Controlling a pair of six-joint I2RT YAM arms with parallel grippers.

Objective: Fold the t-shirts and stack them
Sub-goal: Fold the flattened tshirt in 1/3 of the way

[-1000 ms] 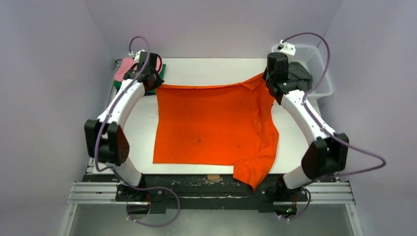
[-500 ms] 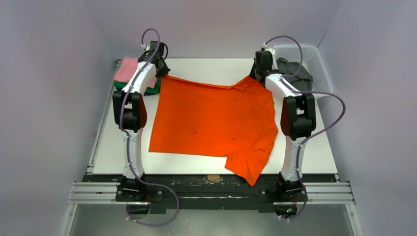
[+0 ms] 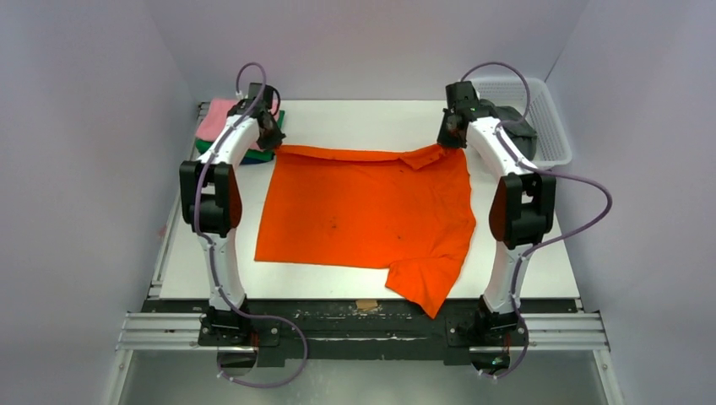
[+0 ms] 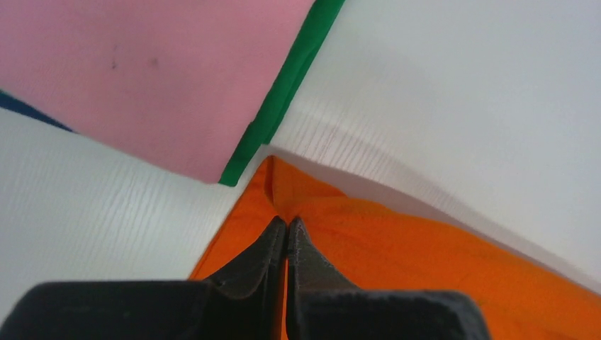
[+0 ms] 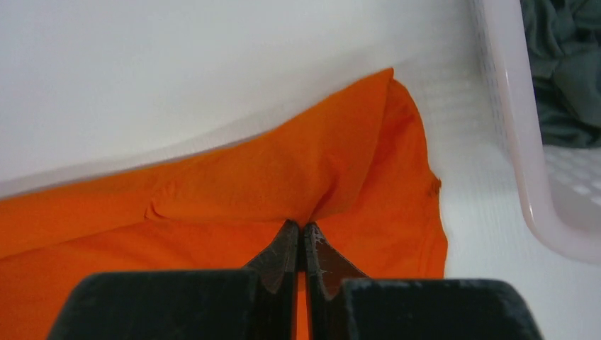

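Observation:
The orange t-shirt (image 3: 363, 215) lies spread on the white table, one sleeve hanging over the near edge. My left gripper (image 3: 272, 143) is shut on its far left corner (image 4: 280, 195), beside a folded stack with a pink shirt (image 3: 218, 116) on a green one (image 4: 283, 85). My right gripper (image 3: 445, 142) is shut on the far right part of the orange shirt (image 5: 333, 170), where the cloth is rucked up. A dark grey shirt (image 3: 512, 126) lies in the basket.
A white lattice basket (image 3: 549, 114) stands at the far right corner; its rim (image 5: 514, 127) shows close to my right gripper. Bare white table (image 3: 363, 122) lies beyond the orange shirt.
Both grippers have moved down and slightly toward the near edge with the shirt's far edge, which now lies lower and straighter. The folded stack has not moved.

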